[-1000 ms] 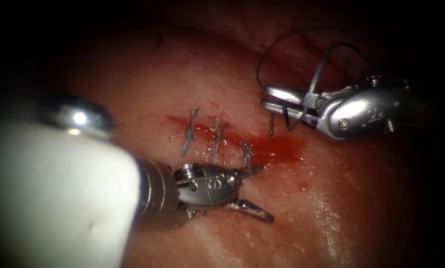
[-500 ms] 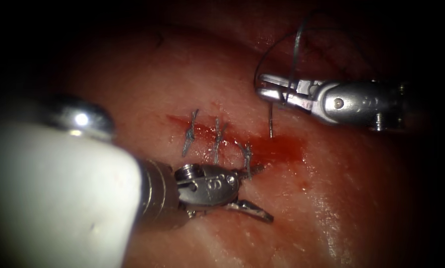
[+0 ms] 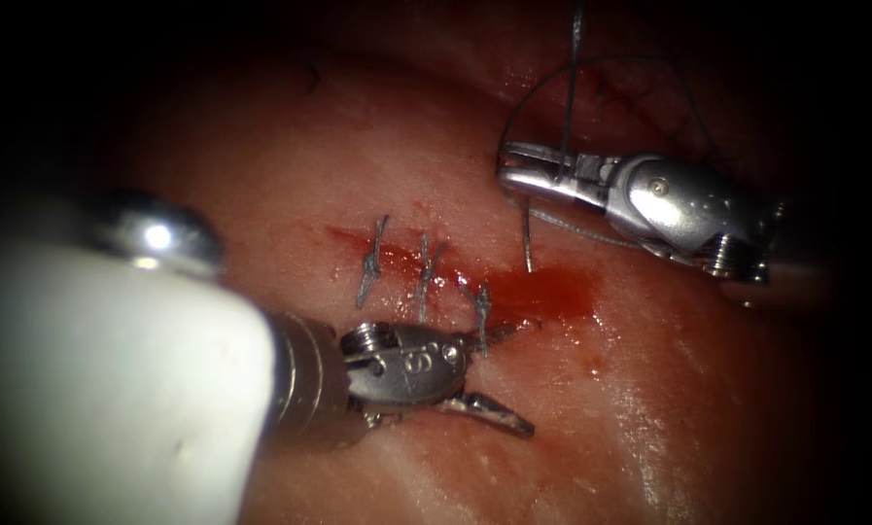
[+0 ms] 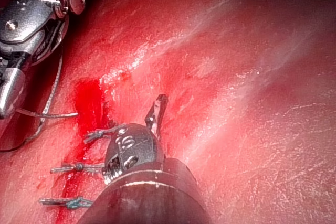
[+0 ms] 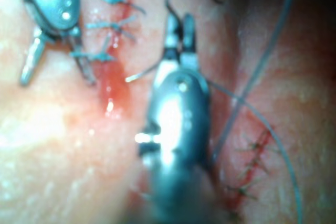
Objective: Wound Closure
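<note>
The cut [image 3: 455,272] runs across the tissue [image 3: 649,408], with three stitches [image 3: 424,272] along its left part. Red fluid [image 3: 542,290] pools in its open right part. My right tool [image 3: 505,170] comes in from the upper right, shut on the curved needle [image 3: 527,238] near its back end. The needle points down, and it has entered the tissue at the far edge of the cut by the fluid, its tip just showing on the near side. Thread [image 3: 572,87] rises from the jaws. My left tool [image 3: 521,379] lies on the near side with its jaws open and empty, the upper one by the third stitch.
A thread loop [image 3: 533,97] lies over the dark far tissue behind the right tool. The left arm's broad white shaft [image 3: 95,379] covers the lower left. An older stitched row [image 5: 252,166] lies beyond the right tool, whose jaws [image 5: 180,22] hold the needle [image 5: 142,72].
The right tool has turned its wrist and shifted slightly, driving the needle on through the tissue to the near side of the cut. The thread now rises straight up. The left tool has barely moved.
</note>
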Controlling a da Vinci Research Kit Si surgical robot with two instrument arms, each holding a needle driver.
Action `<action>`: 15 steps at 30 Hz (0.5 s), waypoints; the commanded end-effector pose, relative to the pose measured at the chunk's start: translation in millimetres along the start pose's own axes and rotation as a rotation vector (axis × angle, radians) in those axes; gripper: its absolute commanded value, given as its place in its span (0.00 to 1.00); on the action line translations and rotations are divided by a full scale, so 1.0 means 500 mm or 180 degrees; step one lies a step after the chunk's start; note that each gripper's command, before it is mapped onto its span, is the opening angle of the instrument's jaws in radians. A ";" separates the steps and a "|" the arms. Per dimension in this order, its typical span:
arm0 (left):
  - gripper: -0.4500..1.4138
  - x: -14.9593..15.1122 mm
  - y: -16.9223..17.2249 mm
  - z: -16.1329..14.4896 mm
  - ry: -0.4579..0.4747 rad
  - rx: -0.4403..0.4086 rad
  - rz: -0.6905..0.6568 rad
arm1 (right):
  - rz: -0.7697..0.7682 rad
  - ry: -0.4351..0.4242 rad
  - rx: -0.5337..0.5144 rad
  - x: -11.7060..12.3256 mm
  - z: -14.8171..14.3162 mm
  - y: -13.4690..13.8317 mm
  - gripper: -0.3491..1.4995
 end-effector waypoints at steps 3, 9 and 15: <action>0.60 -0.0011 0.0005 0.0010 -0.0001 -0.0029 -0.0008 | 0.0176 -0.0023 0.0012 -0.0017 0.0010 -0.0018 0.00; 0.60 -0.0011 0.0004 0.0005 -0.0005 -0.0017 -0.0009 | 0.0375 -0.0091 -0.0010 -0.0020 0.0005 -0.0027 0.00; 0.60 -0.0011 0.0004 0.0005 -0.0005 -0.0016 -0.0009 | 0.0903 -0.0115 -0.0024 -0.0018 0.0004 -0.0031 0.00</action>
